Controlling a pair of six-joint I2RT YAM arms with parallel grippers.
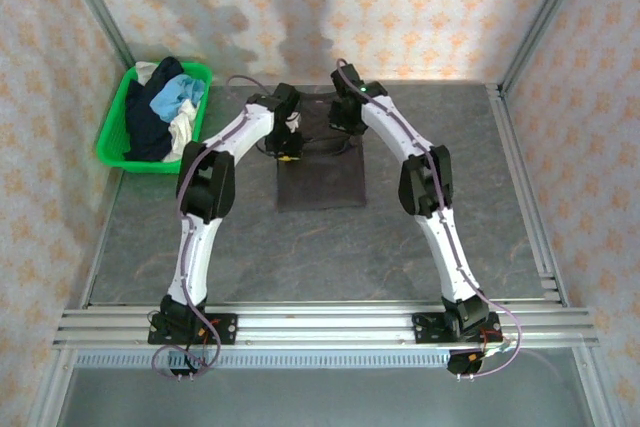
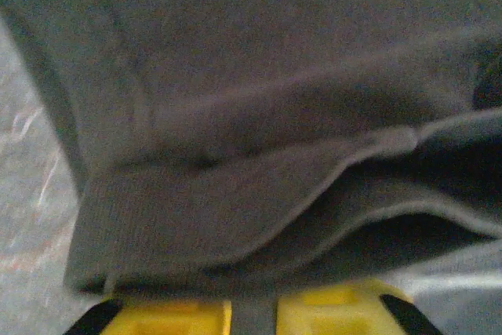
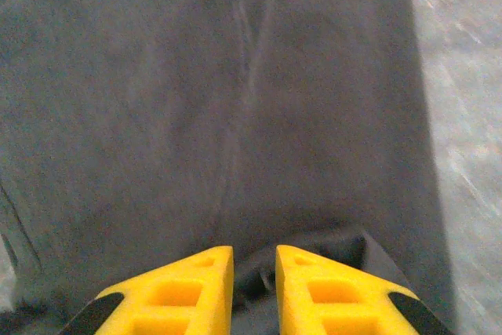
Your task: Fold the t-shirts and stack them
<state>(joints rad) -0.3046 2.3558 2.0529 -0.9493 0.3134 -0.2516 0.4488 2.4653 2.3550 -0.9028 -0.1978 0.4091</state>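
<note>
Left gripper [image 2: 252, 309] is closing at the layered edge of the dark brown-grey t-shirt [image 1: 320, 185], right gripper [image 3: 253, 263] part open above it alongside: setting up a two-point hold, probably to draw the far end over. It lies folded narrow, mid table [image 1: 320, 259].

I see open bench [image 1: 300, 257] near and right of shirt [image 1: 320, 185], basket [image 1: 112, 127] filling far-left corner, walls [image 1: 400, 7] on three sides

Grey stone-look table [image 1: 330, 257] carries a folded dark brown-grey t-shirt [image 1: 320, 182] at its middle, and a green basket [image 1: 113, 135] in the far-left corner.
</note>
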